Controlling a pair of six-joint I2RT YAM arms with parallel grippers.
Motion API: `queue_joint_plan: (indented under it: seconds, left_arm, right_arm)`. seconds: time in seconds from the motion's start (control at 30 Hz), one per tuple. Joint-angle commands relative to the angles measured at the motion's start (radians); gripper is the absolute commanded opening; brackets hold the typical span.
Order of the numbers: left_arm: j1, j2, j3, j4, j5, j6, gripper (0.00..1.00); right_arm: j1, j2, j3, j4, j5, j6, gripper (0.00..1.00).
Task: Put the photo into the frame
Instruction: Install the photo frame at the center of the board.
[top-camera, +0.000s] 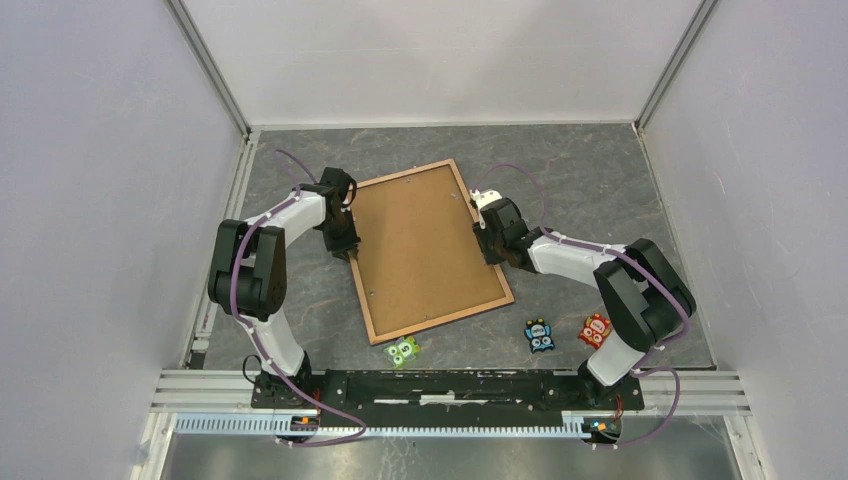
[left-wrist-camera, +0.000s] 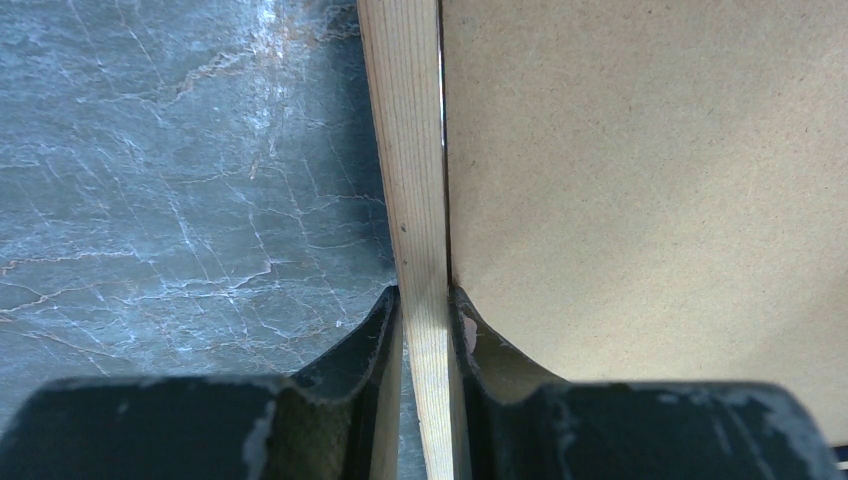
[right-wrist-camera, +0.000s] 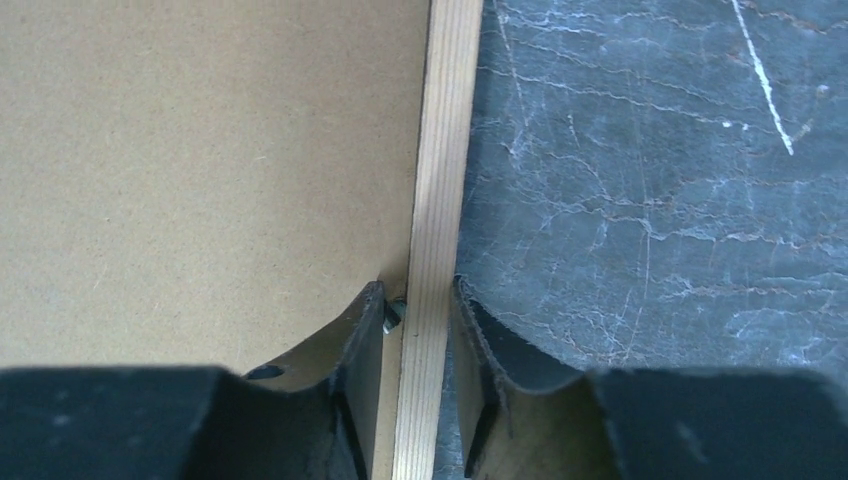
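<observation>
Mount rail (top-camera: 450, 385): black bar at near table edge, both arm bases bolted on.
Toys: 3 small cartoon monster figs just past the rail; green monster (top-camera: 404, 350) near frame's near corner, blue monster (top-camera: 540, 335) and red monster (top-camera: 595, 330) side by side by R arm base.
Frame (top-camera: 443, 319): flat on grey marbled table (top-camera: 600, 180), centre, back up, light wood rails, skewed w/ near end swung to the R.
Backing board (top-camera: 420, 250): brown, sits inside the rails, covers the whole opening.
L gripper (left-wrist-camera: 425, 295): on frame's L rail, one finger each side, both pressed to the wood, clenched on the frame.
R gripper (right-wrist-camera: 420, 290): astride frame's R rail; outer finger at the wood, inner finger a sliver off w/ small metal tab in the gap; not clamped.
Walls (top-camera: 440, 60): plain white panels, far side and both flanks.
</observation>
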Motion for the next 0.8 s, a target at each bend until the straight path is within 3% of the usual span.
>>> queue_joint_plan:
  seconds: [0.0,0.1,0.2,0.37,0.43,0.53,0.57,0.77]
  left_arm:
    - [0.005,0.007,0.019,0.030,0.011,0.014,0.02]
    - [0.007,0.009,0.017,0.033,0.014,0.007,0.02]
    - [0.010,0.011,0.018,0.032,0.021,0.002,0.02]
    - [0.014,0.012,0.019,0.034,0.029,-0.001,0.02]
    - [0.016,0.011,0.018,0.034,0.031,-0.003,0.02]
    - [0.017,0.013,0.018,0.036,0.040,-0.004,0.02]
    - [0.017,0.013,0.018,0.036,0.043,-0.004,0.02]
    - [0.020,0.013,0.018,0.036,0.043,-0.008,0.02]
  right_arm:
    - [0.041,0.033,0.007,-0.059,0.037,0.080,0.31]
    - [0.043,0.035,0.009,-0.076,0.060,0.098,0.22]
    - [0.047,0.023,0.009,-0.085,0.072,0.121,0.03]
    - [0.063,-0.022,0.002,-0.067,0.085,0.131,0.00]
    - [0.064,-0.014,0.039,-0.100,0.087,0.126,0.10]
    - [0.063,-0.002,0.086,-0.133,0.095,0.128,0.39]
    - [0.062,-0.005,0.084,-0.128,0.095,0.135,0.44]
    - [0.064,0.004,0.056,-0.138,0.107,0.144,0.48]
